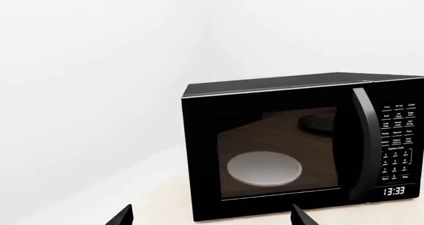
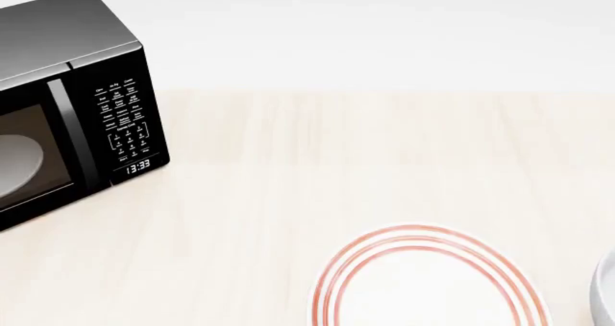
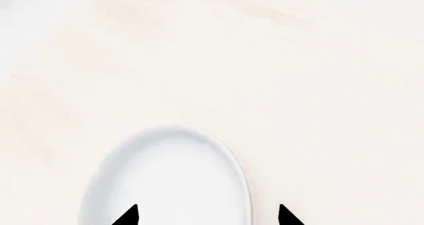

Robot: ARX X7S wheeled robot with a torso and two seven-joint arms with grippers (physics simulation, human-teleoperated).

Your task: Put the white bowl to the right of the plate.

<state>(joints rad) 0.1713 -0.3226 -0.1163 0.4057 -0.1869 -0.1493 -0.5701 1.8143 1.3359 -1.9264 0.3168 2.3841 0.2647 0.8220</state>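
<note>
The plate, flat and white with thin red rings, lies on the pale wooden table at the head view's bottom edge, cut off below. The white bowl shows as a sliver at the head view's bottom right edge, right of the plate. In the right wrist view the bowl sits on the table under my right gripper, which is open: one fingertip is over the bowl's inside, the other just outside its rim. My left gripper is open and empty, facing the microwave. Neither gripper shows in the head view.
A black microwave stands at the table's back left, door shut, clock reading 13:33. The left wrist view shows its door with a pale disc inside. A white wall runs behind the table.
</note>
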